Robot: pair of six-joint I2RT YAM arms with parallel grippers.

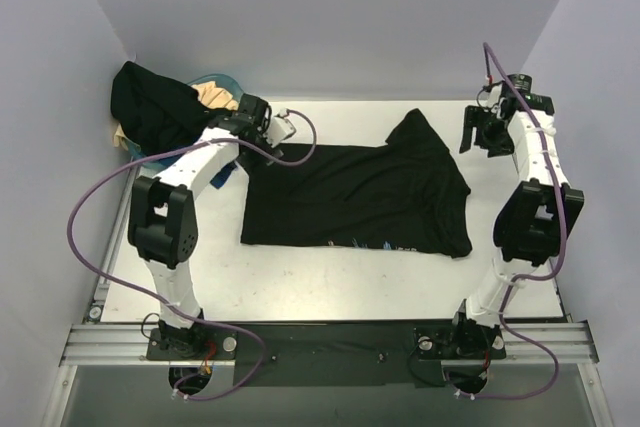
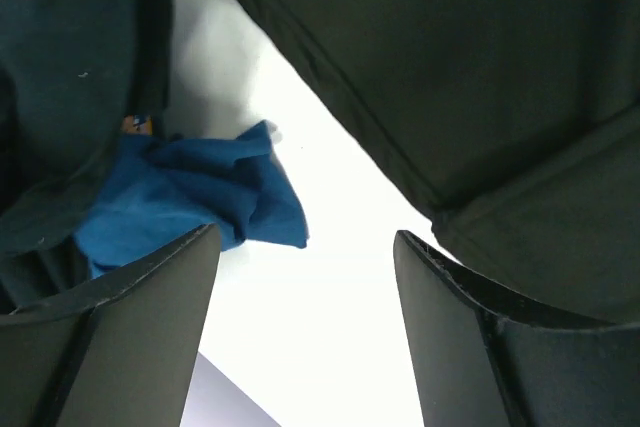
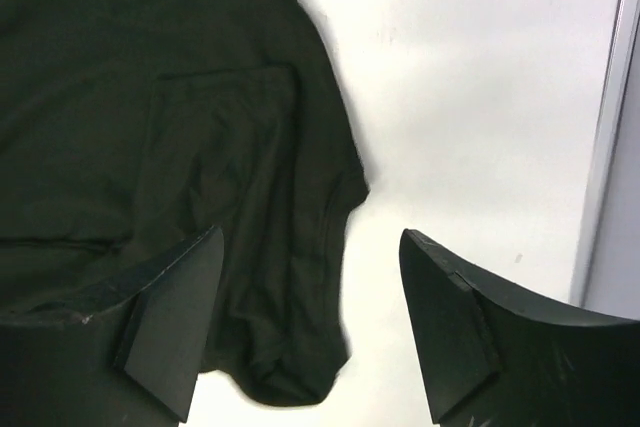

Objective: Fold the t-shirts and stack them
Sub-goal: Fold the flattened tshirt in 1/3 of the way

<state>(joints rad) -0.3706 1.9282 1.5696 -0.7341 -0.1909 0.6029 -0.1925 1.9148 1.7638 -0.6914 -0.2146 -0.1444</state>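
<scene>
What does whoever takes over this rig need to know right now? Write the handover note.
Left gripper: open, empty, at the spread black t-shirt's far-left corner.
Right gripper: open, empty, near its right edge.
The black t-shirt lies flat on the table, not folded small.
Heaped at the teal basket, far left: second black shirt, cream shirt, blue shirt.
Done: one shirt laid out. Left: fold it, fold the rest, stack; no stack yet.
</scene>
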